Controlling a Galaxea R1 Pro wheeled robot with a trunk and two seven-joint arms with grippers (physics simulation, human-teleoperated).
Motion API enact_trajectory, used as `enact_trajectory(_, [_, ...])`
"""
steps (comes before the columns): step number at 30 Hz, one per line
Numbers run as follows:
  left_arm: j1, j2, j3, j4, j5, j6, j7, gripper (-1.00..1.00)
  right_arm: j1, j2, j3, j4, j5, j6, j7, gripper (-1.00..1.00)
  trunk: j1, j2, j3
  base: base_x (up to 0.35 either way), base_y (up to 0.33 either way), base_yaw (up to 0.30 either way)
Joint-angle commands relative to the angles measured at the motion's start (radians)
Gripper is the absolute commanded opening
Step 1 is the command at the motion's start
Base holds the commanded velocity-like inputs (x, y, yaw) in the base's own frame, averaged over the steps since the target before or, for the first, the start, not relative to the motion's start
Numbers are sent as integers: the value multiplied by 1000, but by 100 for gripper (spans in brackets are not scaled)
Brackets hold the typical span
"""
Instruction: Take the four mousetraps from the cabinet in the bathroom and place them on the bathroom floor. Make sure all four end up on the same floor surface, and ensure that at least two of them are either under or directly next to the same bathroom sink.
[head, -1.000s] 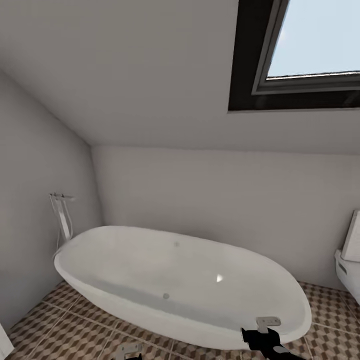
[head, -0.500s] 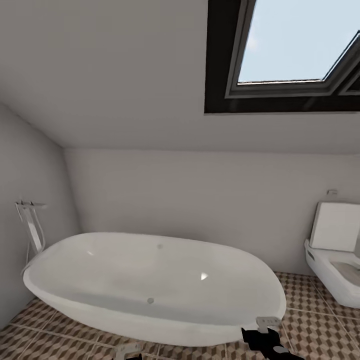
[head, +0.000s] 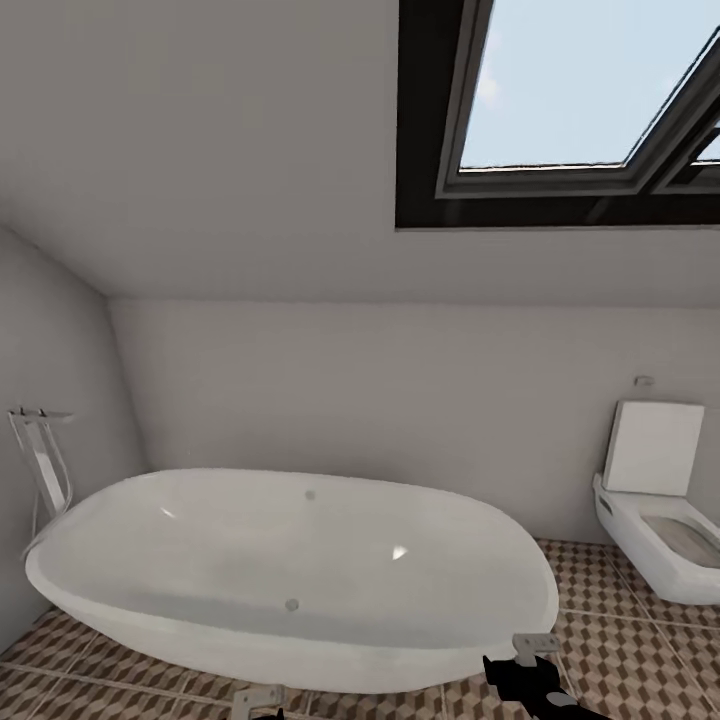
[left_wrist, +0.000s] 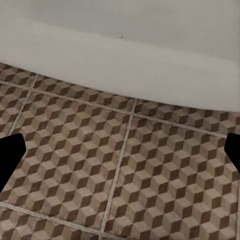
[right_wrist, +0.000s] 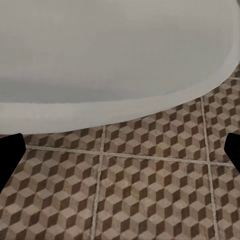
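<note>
Cube-patterned bathroom floor (left_wrist: 120, 170) in brown, beige and cream, with pale grout lines, lies directly beneath both grippers. Seen from the left wrist, the left gripper (left_wrist: 120, 150) has its two dark fingertips spread wide to opposite edges of the picture, released, with nothing but tiles between them. The right gripper (right_wrist: 120, 150) stands the same way in the right wrist view: fingertips far apart, released and empty over the tiles. In the head view the right gripper's black body with a pale plate shows at the lower edge (head: 530, 670), and a bit of the left gripper's pale hardware peeks in low down (head: 262, 702).

Just ahead of both sets of jaws rises the curved white side of the bathtub (head: 290, 570), its underside overhanging the tiles in both wrist views. Beyond the left gripper, at the tub's far end, a chrome floor-standing tap (head: 42, 465) stands against the grey wall. Farther off, past the right gripper, a white toilet (head: 655, 510) hangs on the back wall. Above, a dark-framed skylight (head: 560, 110) is set in the sloped ceiling, showing blue sky.
</note>
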Motion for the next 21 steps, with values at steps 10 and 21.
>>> enact_trajectory(10, [0,-1,-9,4,9,-7,1,100,-1,1,9,4,-10,-7,0,100,0,-1,0,0,0,-4])
enact_trajectory(21, [0,-1,-9,4,9,-7,1,100,-1,2,9,4,-11,-7,0,100,0,-1,0,0,0,0])
